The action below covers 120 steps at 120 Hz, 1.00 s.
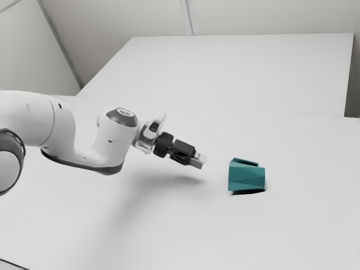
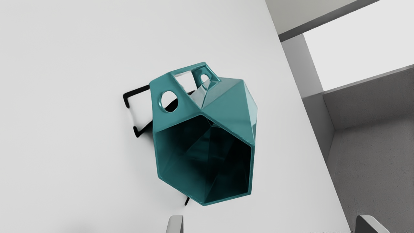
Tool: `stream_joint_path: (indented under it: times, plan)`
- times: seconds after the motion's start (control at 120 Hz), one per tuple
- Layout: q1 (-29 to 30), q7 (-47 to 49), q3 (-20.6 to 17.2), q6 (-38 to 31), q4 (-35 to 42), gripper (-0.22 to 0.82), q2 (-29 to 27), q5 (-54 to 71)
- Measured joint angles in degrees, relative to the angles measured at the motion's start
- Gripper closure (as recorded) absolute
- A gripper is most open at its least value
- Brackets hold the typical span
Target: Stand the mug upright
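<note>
The mug (image 1: 246,177) is lying on its side on the table (image 1: 304,230), ahead of the gripper (image 1: 199,161) and near it, with a gap between its rim and the fingertips. Its mouth (image 2: 203,161) is facing back toward the gripper, its base is pointing away, and its handle (image 2: 181,97) is standing on the upper side, clear of the tabletop. The gripper is hanging above the table and slanting down toward the mug. Its fingers (image 2: 175,225) are standing wide apart, and they are holding nothing — neither one is touching the mug.

So the result that the task is asking for is not showing: the mug is resting on its flank rather than on its base. As I am judging it, what is left is all of the righting: getting a secure hold, bringing the mouth round to face up, seating the base flat and letting go. The mug's wall is looking smooth and faceted, so a shallow grip is probably risking a slip — and the raised handle may be getting in a finger's way while the mug is turning.
</note>
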<state>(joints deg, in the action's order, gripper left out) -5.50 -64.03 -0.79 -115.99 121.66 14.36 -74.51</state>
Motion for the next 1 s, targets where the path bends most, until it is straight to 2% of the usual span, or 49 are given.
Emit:
stream_joint_path:
  times: [0.4,1.0]
  plan:
    - [-4.08,-6.77,0.00,-2.13,-0.21,0.03,1.95,-3.90]
    - [-7.57,-3.88,0.00,-4.23,-2.34,0.03,4.74,-6.73]
